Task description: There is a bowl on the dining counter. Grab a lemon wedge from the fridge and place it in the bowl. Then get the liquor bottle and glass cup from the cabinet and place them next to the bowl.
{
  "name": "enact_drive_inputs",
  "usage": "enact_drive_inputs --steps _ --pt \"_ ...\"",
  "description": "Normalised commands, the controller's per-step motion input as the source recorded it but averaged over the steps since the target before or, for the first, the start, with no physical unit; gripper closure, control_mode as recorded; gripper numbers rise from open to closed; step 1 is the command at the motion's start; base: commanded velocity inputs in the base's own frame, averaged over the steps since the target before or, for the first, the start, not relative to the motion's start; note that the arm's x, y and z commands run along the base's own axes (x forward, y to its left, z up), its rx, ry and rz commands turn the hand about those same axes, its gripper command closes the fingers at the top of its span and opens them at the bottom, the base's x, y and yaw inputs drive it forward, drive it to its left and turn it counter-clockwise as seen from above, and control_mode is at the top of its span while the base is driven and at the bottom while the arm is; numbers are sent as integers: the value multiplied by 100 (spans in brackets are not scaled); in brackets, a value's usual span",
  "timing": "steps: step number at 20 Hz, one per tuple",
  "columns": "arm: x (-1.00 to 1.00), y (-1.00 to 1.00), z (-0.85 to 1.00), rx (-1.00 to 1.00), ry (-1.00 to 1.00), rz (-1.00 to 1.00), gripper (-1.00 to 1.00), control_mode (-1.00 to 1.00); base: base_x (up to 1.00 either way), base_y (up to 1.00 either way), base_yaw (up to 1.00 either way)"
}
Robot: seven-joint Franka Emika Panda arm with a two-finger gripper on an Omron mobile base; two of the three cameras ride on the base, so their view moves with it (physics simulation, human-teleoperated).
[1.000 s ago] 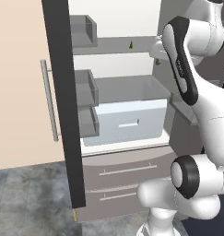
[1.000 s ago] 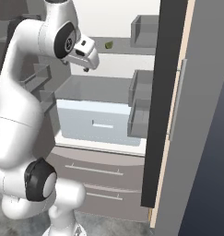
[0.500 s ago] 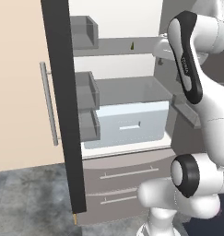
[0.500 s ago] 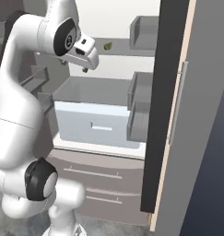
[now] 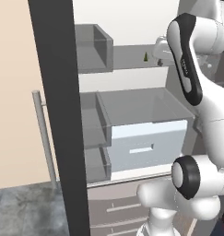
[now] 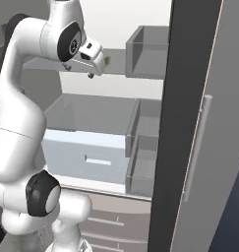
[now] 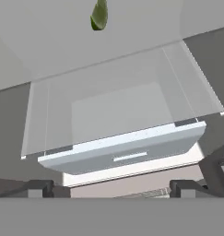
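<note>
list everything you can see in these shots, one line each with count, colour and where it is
fridge: one, grey steel with pale interior, open in front of the robot
fridge doors: two, dark edges, one swung open each side
door handles: two, long silver bars, on the doors' outer faces
door bins: several, grey, stacked inside both doors
lemon wedge: one, green-yellow, on the upper grey shelf
crisper drawer: one, pale blue front, clear walls, below that shelf
drawer fronts: two, grey, at the bottom
floor: grey, mottled
arm: one, white, dark joints
gripper: one, dark fingertips, open, near the wedge's shelf
</note>
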Motion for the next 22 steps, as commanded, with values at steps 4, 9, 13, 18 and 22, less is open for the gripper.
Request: enact_drive_inputs --steps 4,9,13,18,22 --pt "0 0 0 0 0 0 -100 100 60 0 0" --pt "0 0 0 -1 -32 0 -100 -100 5 0 0" --pt "0 0 -3 -6 -57 0 -100 -100 0 0 0" --pt "40 0 -19 -5 -27 0 -100 -100 0 0 0" --pt "58 0 -12 0 1 0 -100 -100 0 0 0"
